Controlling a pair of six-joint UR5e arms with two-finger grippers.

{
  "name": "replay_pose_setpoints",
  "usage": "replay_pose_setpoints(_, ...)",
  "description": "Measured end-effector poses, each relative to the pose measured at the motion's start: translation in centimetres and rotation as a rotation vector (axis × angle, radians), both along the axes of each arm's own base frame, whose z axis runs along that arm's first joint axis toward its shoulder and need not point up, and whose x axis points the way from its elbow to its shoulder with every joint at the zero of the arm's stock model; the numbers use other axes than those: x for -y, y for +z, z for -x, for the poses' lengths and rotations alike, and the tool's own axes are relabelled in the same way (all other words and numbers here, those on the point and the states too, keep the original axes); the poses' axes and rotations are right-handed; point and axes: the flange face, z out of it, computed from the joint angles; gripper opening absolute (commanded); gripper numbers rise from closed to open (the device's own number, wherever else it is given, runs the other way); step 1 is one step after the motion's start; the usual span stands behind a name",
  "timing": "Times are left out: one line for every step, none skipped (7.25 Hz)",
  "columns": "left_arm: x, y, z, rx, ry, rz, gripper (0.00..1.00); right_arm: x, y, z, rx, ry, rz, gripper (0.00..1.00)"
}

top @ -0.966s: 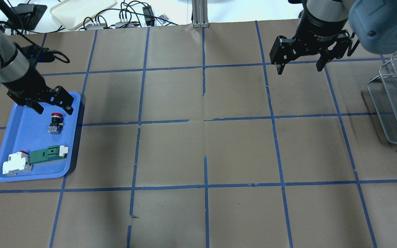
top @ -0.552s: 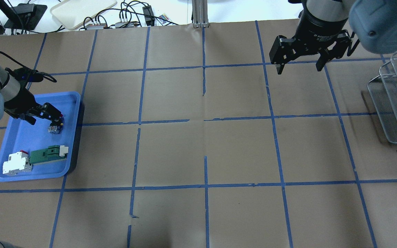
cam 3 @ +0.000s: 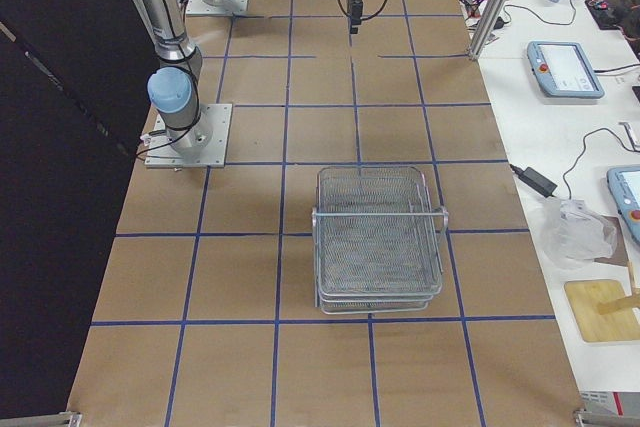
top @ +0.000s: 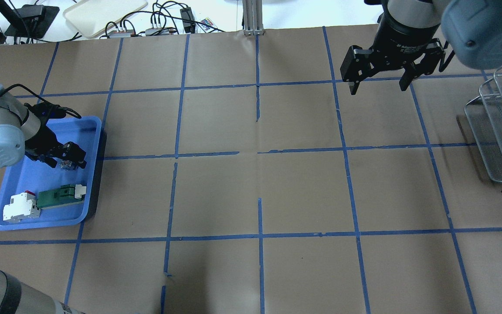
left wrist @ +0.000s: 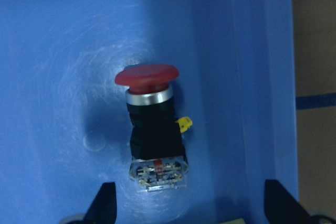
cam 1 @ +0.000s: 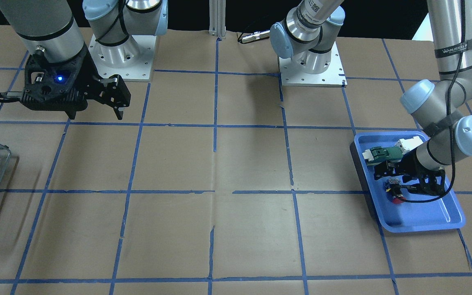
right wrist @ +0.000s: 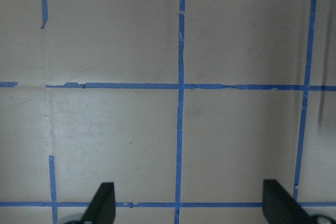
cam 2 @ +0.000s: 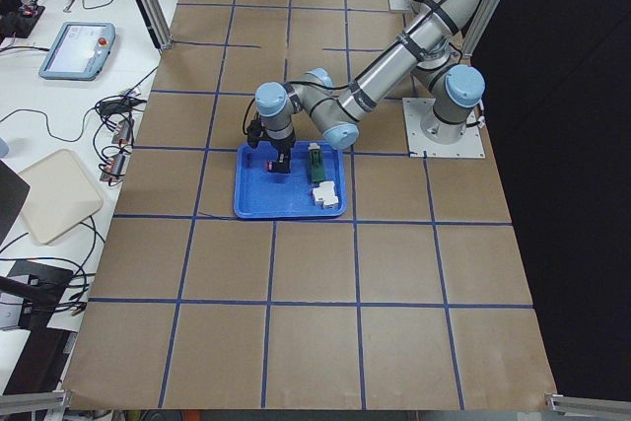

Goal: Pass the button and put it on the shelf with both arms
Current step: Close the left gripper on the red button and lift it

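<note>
Left wrist-mounted view showed us the button (left wrist: 155, 124) lying on its side in the blue tray (left wrist: 63, 51), near one wall. The left pincer (left wrist: 191, 208) was spread wide around its clear end, gripping nothing. Overhead, we saw the right pincer (top: 378, 85) released and empty above the surface (top: 259, 192), well apart from the wire shelf (top: 486, 139).

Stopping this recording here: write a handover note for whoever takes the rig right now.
Left gripper: open, low over the blue plastic tray, with the small red mushroom-head push button lined up between its fingertips, not gripped.
Right gripper: open, holding nothing, above the table.
The button lies on its side in the tray; the silvery wire shelf stands at the table's robot-right end.
Done: approach only. Left: grasp, pass, shelve.
</note>
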Motion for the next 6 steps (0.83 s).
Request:
replay_pose_setpoints(0.2,-0.7,-0.2,0.005,-0.004,0.008,0.33,0.0,0.0,0.0,0.0,0.0,0.0,1.0)
replay_pose_setpoints(0.4,-0.8,-0.3,0.011,-0.005,0.014,0.14,0.0,0.0,0.0,-0.001,0.0,0.0,1.0)
replay_pose_setpoints(0.5,-0.6,-0.4,0.018,-0.005,0.019,0.0,0.0,0.0,0.0,0.0,0.0,0.0,1.0)
replay_pose_setpoints(0.5,-0.3,-0.4,0.022,-0.009,0.026,0.0,0.0,0.0,0.0,0.0,0.0,0.0,1.0)
replay_pose_setpoints(0.7,0.4,-0.1,0.023,-0.048,0.036,0.0,0.0,0.0,0.0,0.0,0.0,0.0,1.0)
replay_pose_setpoints(1.1,1.5,0.5,0.024,-0.143,0.057,0.0,0.0,-0.1,0.0,0.0,0.001,-0.001,1.0)
